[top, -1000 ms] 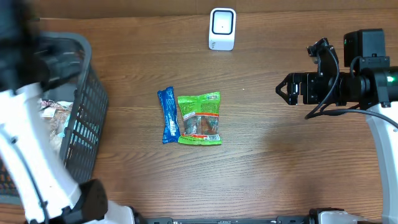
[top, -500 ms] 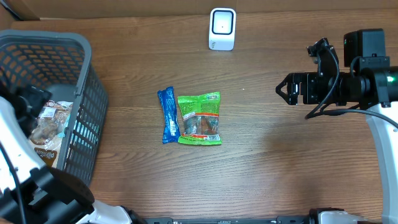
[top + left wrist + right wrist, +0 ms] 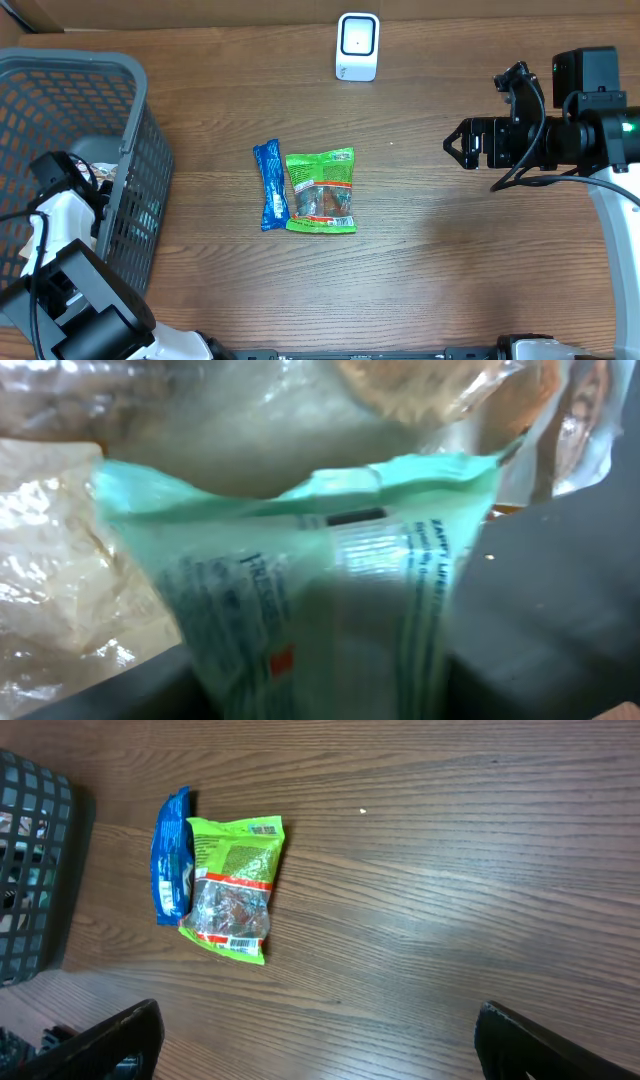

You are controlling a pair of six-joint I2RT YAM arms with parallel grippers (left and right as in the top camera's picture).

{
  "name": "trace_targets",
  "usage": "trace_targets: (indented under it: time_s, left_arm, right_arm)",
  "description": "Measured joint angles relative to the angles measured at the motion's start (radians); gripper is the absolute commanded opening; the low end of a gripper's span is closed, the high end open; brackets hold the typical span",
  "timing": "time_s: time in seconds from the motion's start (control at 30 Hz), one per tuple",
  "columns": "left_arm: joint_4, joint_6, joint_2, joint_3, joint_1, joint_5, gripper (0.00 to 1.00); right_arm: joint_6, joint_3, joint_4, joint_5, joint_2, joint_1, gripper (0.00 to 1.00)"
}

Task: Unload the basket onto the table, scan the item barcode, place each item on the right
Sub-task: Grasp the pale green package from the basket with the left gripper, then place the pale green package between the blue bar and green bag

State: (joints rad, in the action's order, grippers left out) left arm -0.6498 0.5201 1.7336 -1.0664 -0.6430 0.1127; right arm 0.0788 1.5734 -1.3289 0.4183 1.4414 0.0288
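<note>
Left arm has dropped into basket, jaws flanking teal packet.

No word, brand or number can be read anywhere. In the left wrist view, the mint-green packet carries blurred dark lettering down its face, a white label patch with fine print, a short dark bar above that patch and a small red square lower down, all too smeared to make out. On the table, the green packet shows small print at its far end and a white barcode strip at its near end, while the blue packet just left of it bears white print too small to read.
</note>
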Motion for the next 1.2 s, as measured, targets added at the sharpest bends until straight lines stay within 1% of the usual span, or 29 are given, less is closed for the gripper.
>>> trace_targets:
  time_s: [0.13,0.23,0.27,0.3,0.37,0.43,0.47,0.53,0.57,0.6,0.63,0.7,0.73,0.8,0.83,0.93,1.0,1.07,1.2]
  left_arm:
    - [-0.025,0.000,-0.011,-0.013,0.000,0.012,0.04]
    - [-0.142,-0.006,0.001,-0.080,0.000,0.026,0.04]
    - [-0.218,-0.023,0.012,-0.143,0.000,0.035,0.04]
    - [-0.259,-0.035,0.015,-0.192,0.000,0.042,0.04]
    - [-0.375,-0.061,0.025,-0.347,0.000,0.057,0.04]
    - [-0.519,-0.087,0.026,-0.580,0.000,0.070,0.04]
    - [-0.548,-0.093,0.026,-0.632,0.002,0.073,0.04]
    - [-0.661,-0.126,0.022,-0.837,0.011,0.086,0.04]
    - [-0.694,-0.140,0.015,-0.895,0.023,0.090,0.04]
    - [-0.760,-0.170,0.012,-0.979,0.050,0.098,0.04]
    - [-0.797,-0.208,0.003,-1.038,0.093,0.111,0.04]
    - [-0.820,-0.259,-0.004,-1.071,0.159,0.124,0.04]
    - [-0.837,-0.299,-0.008,-1.082,0.218,0.128,0.04]
    - [-0.851,-0.384,-0.010,-1.081,0.365,0.146,0.04]
    - [-0.850,-0.428,-0.007,-1.073,0.463,0.146,0.04]
    - [-0.844,-0.480,-0.004,-1.019,0.656,0.108,0.07]
    - [-0.819,-0.468,0.006,-0.948,0.764,0.050,0.07]
    - [-0.802,-0.439,0.030,-0.889,0.829,0.008,0.04]
    - [-0.721,-0.300,0.146,-0.712,0.934,-0.077,0.04]
  right_arm:
    - [-0.001,0.000,0.000,0.000,0.000,0.000,1.00]
    - [0.000,0.000,0.001,0.000,0.000,0.000,1.00]
    - [0.000,-0.001,-0.001,0.000,0.000,0.000,1.00]
    - [0.000,-0.001,0.000,0.000,0.000,0.000,1.00]
    - [-0.001,-0.001,0.000,0.000,0.000,0.000,1.00]
    - [-0.001,-0.002,0.000,0.000,0.000,0.000,1.00]
    - [0.000,-0.002,-0.001,0.000,0.000,0.000,1.00]
    - [0.000,-0.003,0.000,0.000,0.000,0.000,1.00]
    - [0.000,-0.003,0.001,0.000,0.000,0.000,1.00]
    - [0.000,-0.003,0.002,0.000,0.000,0.000,1.00]
    - [0.000,-0.003,0.001,0.000,0.000,0.000,1.00]
    - [0.000,-0.003,0.003,0.000,0.000,0.000,1.00]
    - [0.000,-0.003,0.002,0.001,0.000,0.000,1.00]
    - [0.000,-0.003,0.001,0.000,0.000,0.000,1.00]
    - [0.000,-0.003,0.002,0.000,0.000,0.000,1.00]
    - [0.000,-0.003,0.001,0.000,0.000,0.000,1.00]
    - [0.000,-0.003,0.001,0.000,0.000,0.000,1.00]
    - [-0.001,-0.003,0.000,0.000,0.000,0.000,1.00]
    - [0.000,-0.003,-0.002,0.000,0.000,0.000,1.00]
